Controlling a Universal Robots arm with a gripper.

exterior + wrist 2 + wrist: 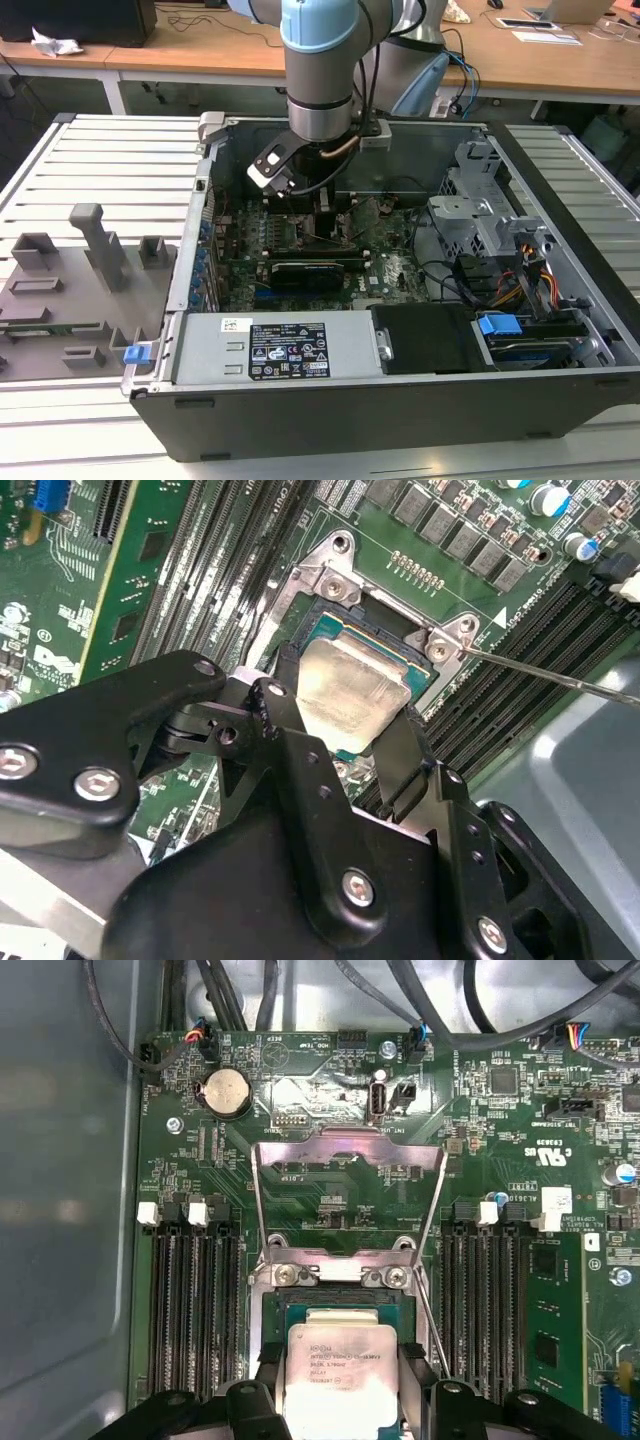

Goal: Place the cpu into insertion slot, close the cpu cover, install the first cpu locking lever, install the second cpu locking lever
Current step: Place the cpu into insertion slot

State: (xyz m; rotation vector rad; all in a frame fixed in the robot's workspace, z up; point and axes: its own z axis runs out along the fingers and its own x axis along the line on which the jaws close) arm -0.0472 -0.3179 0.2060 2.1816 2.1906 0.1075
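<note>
Gripper (350, 698) of black jointed metal, closed on the cpu (345, 685), a small flat square chip with a silver-beige metal top; I see one finger (272, 1368) pressed to each of two opposite edges. The chip lies over the insertion slot (330, 1302), a square black-bordered socket with a metal rim, between two banks of long black memory slots (195, 1300) on the green motherboard (300, 1090); I cannot tell whether it is fully seated. The first wrist view shows the cpu cover (345, 1148), a thin square metal frame with a cut-out centre, standing raised at the socket's hinged edge. The second wrist view adds a thin steel locking lever (560, 675) angled away from the socket's corner. The exterior view gives the setting: the arm (318, 60) with pale blue joint caps reaches into an open grey computer case (400, 415) on a slatted aluminium table (100, 150), with a grey fixture tray (60, 300) by the table's edge on the exterior view's left and wooden desks (200, 55) behind.
</note>
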